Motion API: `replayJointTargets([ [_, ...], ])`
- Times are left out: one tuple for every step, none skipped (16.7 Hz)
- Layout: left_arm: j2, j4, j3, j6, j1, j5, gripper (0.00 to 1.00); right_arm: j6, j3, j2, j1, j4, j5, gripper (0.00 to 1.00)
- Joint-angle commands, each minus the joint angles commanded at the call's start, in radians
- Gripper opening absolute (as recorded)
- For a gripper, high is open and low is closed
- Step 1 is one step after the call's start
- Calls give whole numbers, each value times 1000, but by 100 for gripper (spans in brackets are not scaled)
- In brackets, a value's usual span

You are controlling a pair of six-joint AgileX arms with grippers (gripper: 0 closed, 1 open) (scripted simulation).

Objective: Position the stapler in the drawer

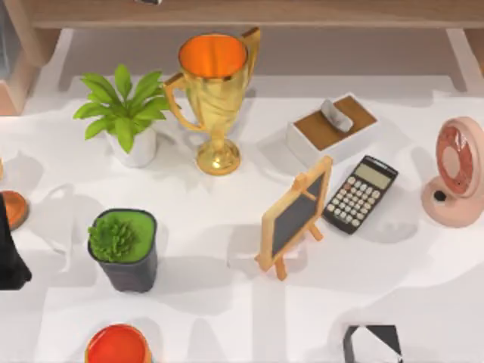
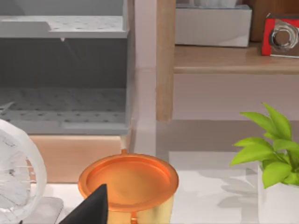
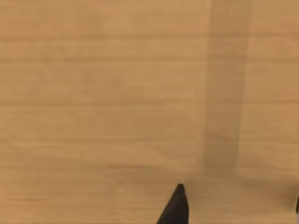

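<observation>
The white table (image 1: 227,302) spreads wide, and the grey drawer (image 2: 63,79) stands open. The left gripper (image 1: 7,261) sits at the table's left edge; whether it is open or closed cannot be told. The right gripper (image 3: 237,210) faces wood, tips apart. The stapler (image 1: 336,115) lies on 1 box (image 1: 318,136).

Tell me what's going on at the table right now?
Early stage. The left arm sits at the table's left edge, its wrist camera facing the grey drawer. The right arm is at the top view's bottom edge, its camera facing plain wood. The trophy, plant, chalkboard and calculator stand between them.
</observation>
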Motion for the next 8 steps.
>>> replayJointTargets([
  [0, 0, 0, 0, 0, 0, 100, 0, 0, 0, 0, 0, 0, 90],
  [0, 0, 0, 0, 0, 0, 100, 0, 0, 0, 0, 0, 0, 98],
  [0, 0, 0, 0, 0, 0, 100, 0, 0, 0, 0, 0, 0, 100],
  [0, 0, 0, 0, 0, 0, 100, 0, 0, 0, 0, 0, 0, 100],
  [0, 0, 0, 0, 0, 0, 100, 0, 0, 0, 0, 0, 0, 100],
  [0, 0, 0, 0, 0, 0, 100, 0, 0, 0, 0, 0, 0, 100],
  [0, 0, 0, 0, 0, 0, 100, 0, 0, 0, 0, 0, 0, 100],
  [0, 0, 0, 0, 0, 0, 100, 0, 0, 0, 0, 0, 0, 100],
])
